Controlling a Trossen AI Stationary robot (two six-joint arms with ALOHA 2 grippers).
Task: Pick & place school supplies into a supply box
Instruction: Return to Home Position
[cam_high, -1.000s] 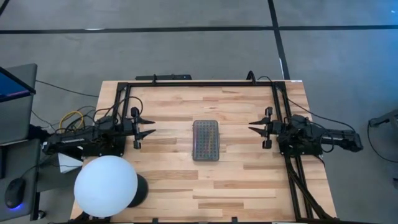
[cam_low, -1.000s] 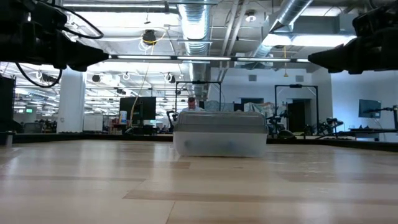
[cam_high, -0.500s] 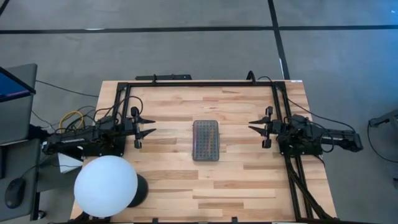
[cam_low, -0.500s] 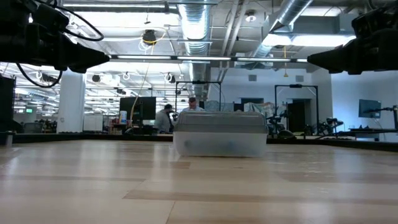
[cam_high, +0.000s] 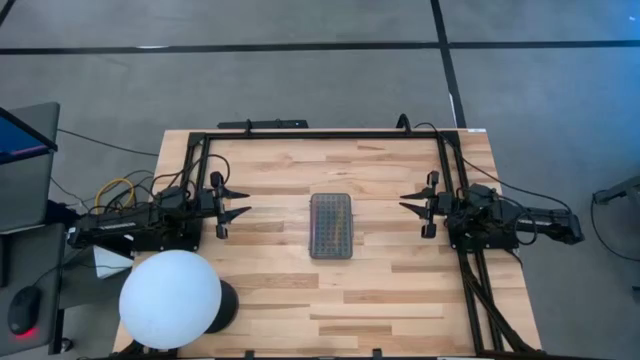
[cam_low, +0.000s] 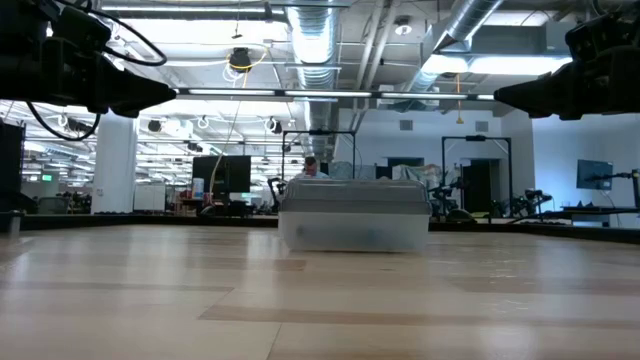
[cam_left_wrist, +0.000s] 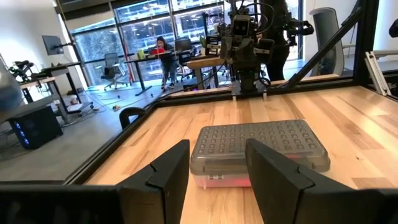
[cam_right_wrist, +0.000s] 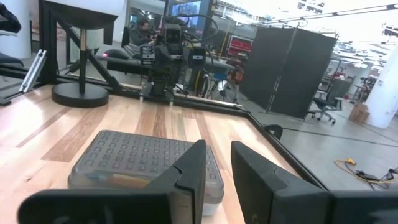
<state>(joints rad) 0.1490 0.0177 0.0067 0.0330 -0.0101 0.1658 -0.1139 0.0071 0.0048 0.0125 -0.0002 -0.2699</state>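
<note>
High view: supply box (cam_high: 331, 225), clear between left pincer (cam_high: 246, 202), right pincer (cam_high: 403, 202).

Closed supply box (cam_left_wrist: 258, 149) on wooden table (cam_left_wrist: 348, 118), seen between parted dark fingers (cam_left_wrist: 168, 177), right arm (cam_left_wrist: 245, 43) beyond

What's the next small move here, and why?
Probably just ease both arms back to home. The supply box sits lidded in the middle of the table, and the left gripper and right gripper hang open at either side, clear of it, holding nothing.
</note>
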